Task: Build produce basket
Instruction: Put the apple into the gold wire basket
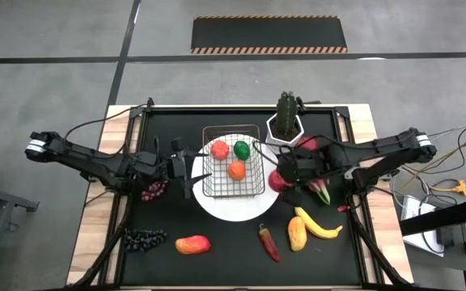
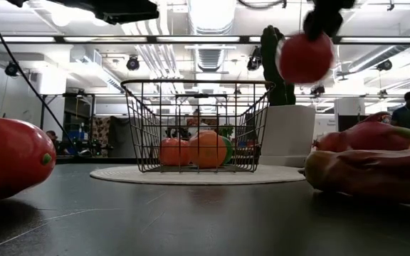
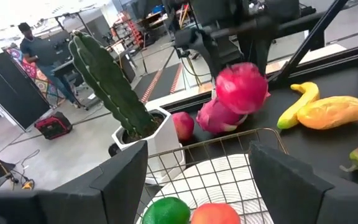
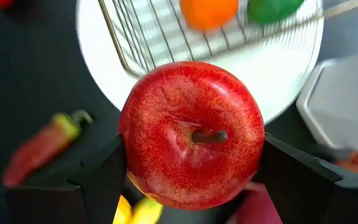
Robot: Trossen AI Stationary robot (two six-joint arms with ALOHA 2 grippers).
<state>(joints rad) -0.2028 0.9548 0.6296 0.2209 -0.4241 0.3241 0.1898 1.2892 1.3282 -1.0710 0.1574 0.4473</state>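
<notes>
One apple (image 4: 191, 134) between right gripper's (image 4: 191, 163) fingers

I cannot read any text, label, brand, number or sign in these views, not on the table and not in the room behind.

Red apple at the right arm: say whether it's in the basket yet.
Out. The right end effector holds the red apple raised beside the basket.

Grey concrete floor (image 1: 47, 48) with a hazard-edged black mat (image 1: 269, 34); ceiling lights (image 2: 212, 14) overhead.
</notes>
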